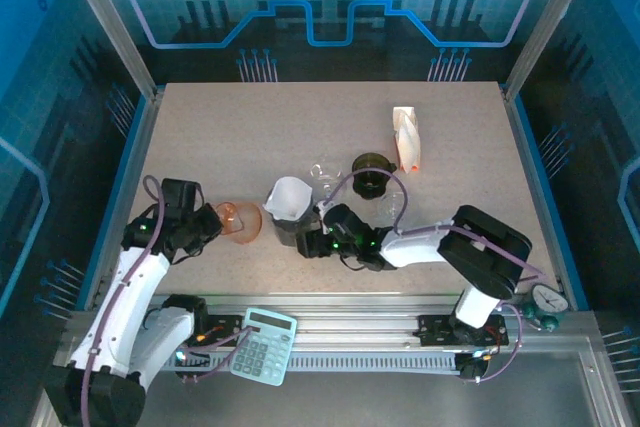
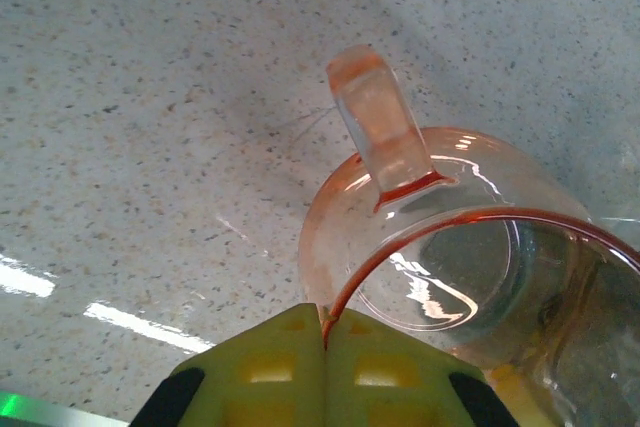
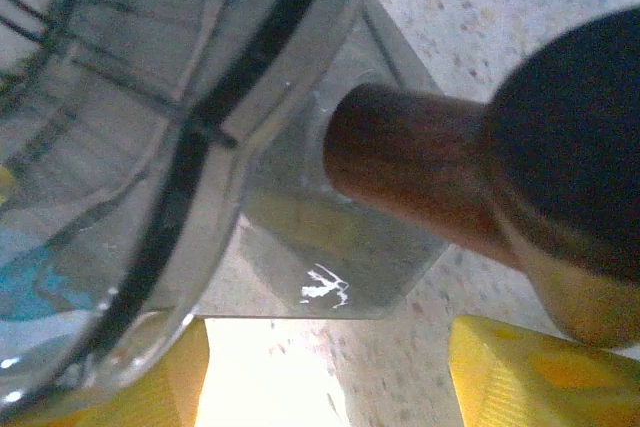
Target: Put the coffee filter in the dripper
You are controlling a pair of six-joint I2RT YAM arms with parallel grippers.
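Right claw (image 1: 310, 243), jaws apart, faces the dripper (image 1: 293, 229) handle (image 3: 420, 177); filter (image 1: 288, 197) lies just beyond, leftward. Left claw (image 2: 325, 372) clamps a pink cup (image 2: 450, 247).

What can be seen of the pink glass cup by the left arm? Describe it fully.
The pink glass cup is clear, pink-tinted glass: a round wall, a thin rim and a flat handle pointing away from the left gripper, which is shut on the near rim. It is on or just above the speckled table, left of the white filter. Light glints on its inside.
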